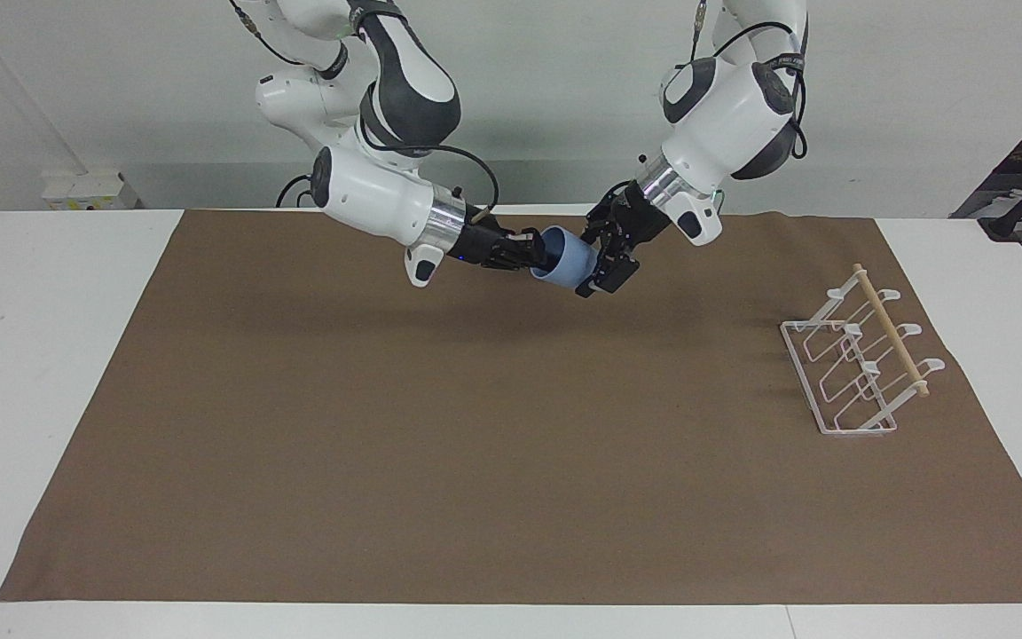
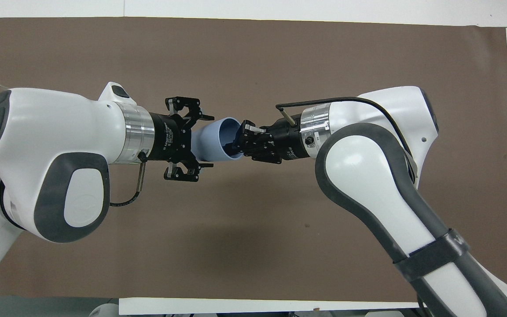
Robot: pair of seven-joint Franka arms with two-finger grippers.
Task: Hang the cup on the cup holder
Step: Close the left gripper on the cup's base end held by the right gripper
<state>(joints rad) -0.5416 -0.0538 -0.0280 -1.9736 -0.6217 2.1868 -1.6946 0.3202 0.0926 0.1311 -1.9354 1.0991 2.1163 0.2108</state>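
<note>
Cup point(image 1: 567, 265) (one) between two tools

You are looking at two arms with glossy white shells and dark grey joint panels. Each wrist carries a polished aluminium ring, then a black linkage gripper (white lettering on the body). Black cables loop beside both wrists.
</note>
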